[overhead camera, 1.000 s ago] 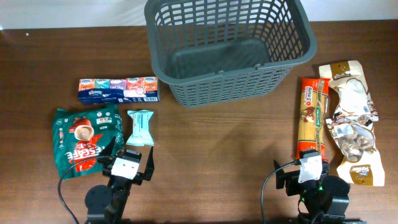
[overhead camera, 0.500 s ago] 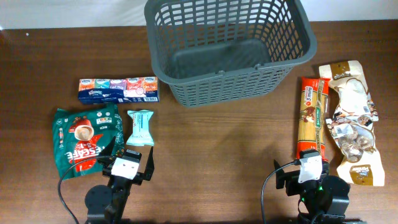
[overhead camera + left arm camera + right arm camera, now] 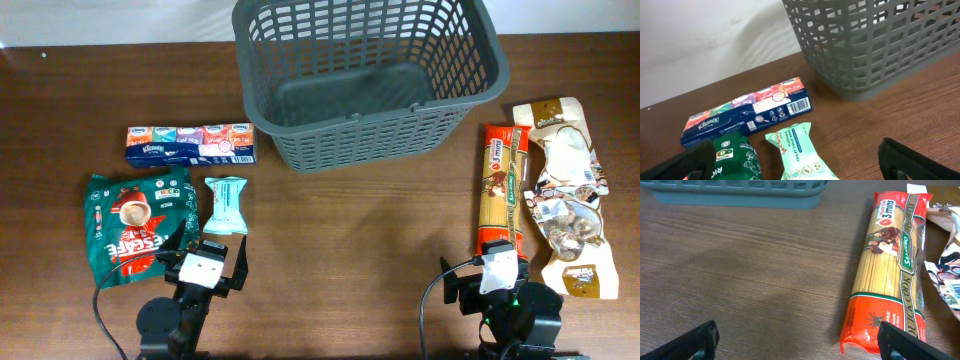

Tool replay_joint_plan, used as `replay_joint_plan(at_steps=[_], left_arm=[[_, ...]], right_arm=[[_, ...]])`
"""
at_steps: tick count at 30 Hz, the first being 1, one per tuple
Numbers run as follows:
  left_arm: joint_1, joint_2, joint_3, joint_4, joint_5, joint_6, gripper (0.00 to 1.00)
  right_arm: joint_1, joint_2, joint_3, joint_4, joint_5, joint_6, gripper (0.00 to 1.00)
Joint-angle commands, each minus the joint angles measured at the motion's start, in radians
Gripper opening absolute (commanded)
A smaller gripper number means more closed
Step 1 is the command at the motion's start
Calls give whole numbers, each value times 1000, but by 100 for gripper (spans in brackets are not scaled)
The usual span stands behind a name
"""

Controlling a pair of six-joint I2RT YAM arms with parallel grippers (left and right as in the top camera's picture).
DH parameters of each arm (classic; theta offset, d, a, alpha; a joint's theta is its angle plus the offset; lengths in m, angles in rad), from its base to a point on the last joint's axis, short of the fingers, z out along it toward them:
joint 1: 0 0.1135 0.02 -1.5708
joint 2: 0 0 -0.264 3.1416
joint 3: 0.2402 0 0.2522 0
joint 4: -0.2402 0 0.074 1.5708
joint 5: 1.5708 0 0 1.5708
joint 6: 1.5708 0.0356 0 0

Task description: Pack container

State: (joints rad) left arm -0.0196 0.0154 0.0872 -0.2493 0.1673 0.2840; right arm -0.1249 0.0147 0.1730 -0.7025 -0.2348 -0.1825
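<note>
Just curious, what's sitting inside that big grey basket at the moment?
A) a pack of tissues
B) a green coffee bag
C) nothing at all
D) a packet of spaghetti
C: seen from overhead, the basket shows only its bare base, while the spaghetti packet, tissue pack and coffee bag all lie on the table outside it.

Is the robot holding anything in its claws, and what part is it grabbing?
Nothing is held. The left claw and the right claw both stand open and empty.
</note>
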Motion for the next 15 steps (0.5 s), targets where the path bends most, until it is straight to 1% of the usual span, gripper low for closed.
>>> replay_joint_plan(at_steps=[1,15], left_arm=[[-5,-10,-7,3,0,0,99],[-5,-10,-7,3,0,0,99]], right_arm=[[-6,-11,-5,0,-8,5,99],[-6,-11,-5,0,-8,5,99]])
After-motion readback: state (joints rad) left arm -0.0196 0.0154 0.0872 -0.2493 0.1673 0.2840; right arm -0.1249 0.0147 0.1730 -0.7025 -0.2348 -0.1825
